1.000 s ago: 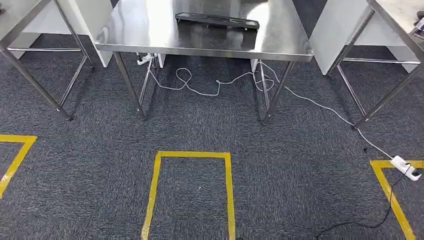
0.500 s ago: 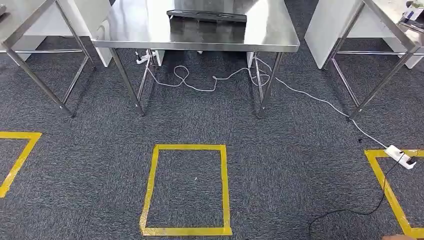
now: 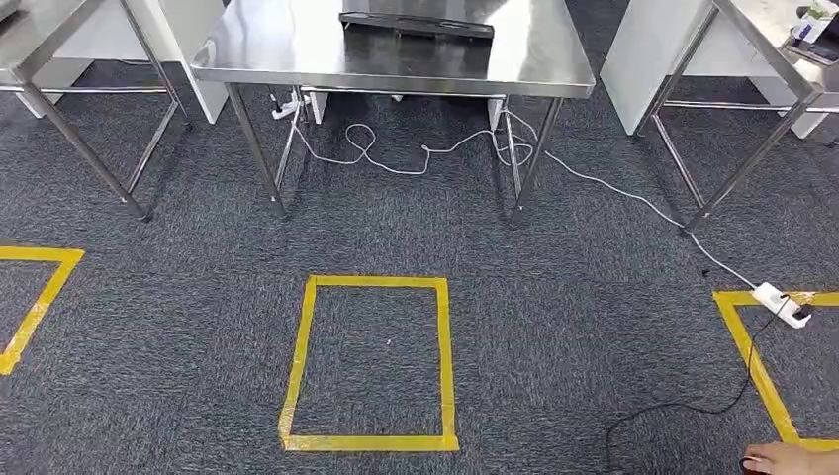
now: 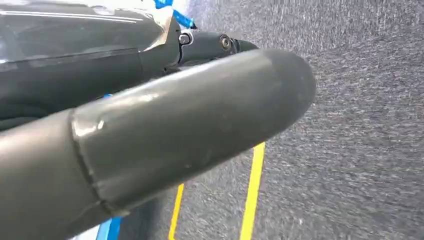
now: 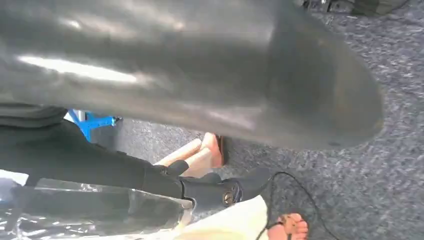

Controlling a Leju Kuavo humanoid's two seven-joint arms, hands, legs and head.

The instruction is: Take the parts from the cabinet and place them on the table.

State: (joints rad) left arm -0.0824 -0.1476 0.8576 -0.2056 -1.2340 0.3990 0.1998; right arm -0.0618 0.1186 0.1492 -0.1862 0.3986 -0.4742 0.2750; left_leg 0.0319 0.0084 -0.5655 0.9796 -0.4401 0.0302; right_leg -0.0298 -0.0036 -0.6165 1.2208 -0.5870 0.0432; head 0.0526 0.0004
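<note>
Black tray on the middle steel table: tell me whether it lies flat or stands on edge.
Flat. The black tray rests on the steel table, its long side across the top near the far edge.

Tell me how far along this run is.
Done: a black part lies on the steel table. In hand: unclear; the left robot hand and right robot hand show close up, no grasp readable. Left: the table stands beyond the yellow floor square, so any further placing is pending.
</note>
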